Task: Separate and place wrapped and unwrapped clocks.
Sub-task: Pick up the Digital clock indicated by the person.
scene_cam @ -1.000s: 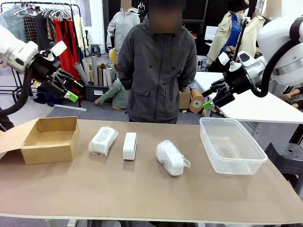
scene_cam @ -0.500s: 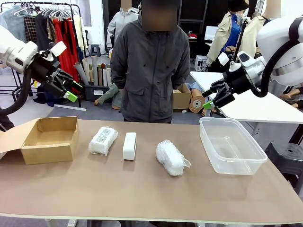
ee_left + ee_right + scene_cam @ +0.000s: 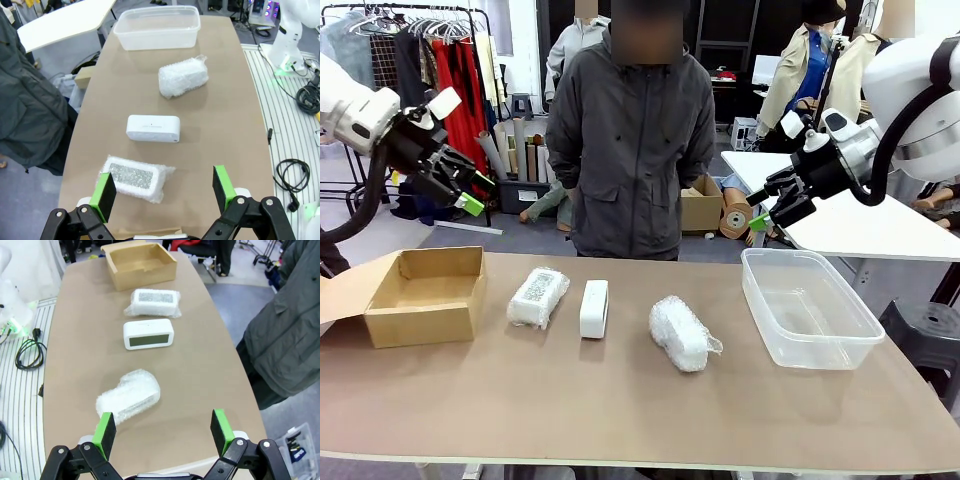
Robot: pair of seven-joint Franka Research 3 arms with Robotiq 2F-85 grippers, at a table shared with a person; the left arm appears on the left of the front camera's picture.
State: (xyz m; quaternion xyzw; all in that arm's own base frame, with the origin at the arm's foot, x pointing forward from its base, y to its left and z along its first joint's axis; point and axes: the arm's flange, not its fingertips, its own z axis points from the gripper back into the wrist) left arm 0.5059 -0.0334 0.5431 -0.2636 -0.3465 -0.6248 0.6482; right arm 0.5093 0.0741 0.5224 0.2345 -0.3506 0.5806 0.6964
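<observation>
Three clocks lie in a row on the brown table (image 3: 620, 410). A bubble-wrapped clock (image 3: 538, 296) (image 3: 136, 177) (image 3: 152, 302) lies at the left, a bare white clock (image 3: 594, 308) (image 3: 153, 128) (image 3: 148, 334) stands in the middle, and a second wrapped clock (image 3: 678, 333) (image 3: 183, 76) (image 3: 129, 398) lies to the right. My left gripper (image 3: 468, 192) (image 3: 164, 191) hangs open high above the cardboard box. My right gripper (image 3: 763, 208) (image 3: 163, 430) hangs open above the far edge of the plastic tub. Neither holds anything.
An open cardboard box (image 3: 425, 293) (image 3: 139, 264) sits at the table's left end. A clear plastic tub (image 3: 807, 306) (image 3: 157, 27) sits at the right end. A person in a dark grey jacket (image 3: 640, 150) stands at the far side, behind the middle.
The person behind the table has shifted slightly to the left. Both arms and all clocks have stayed still.
</observation>
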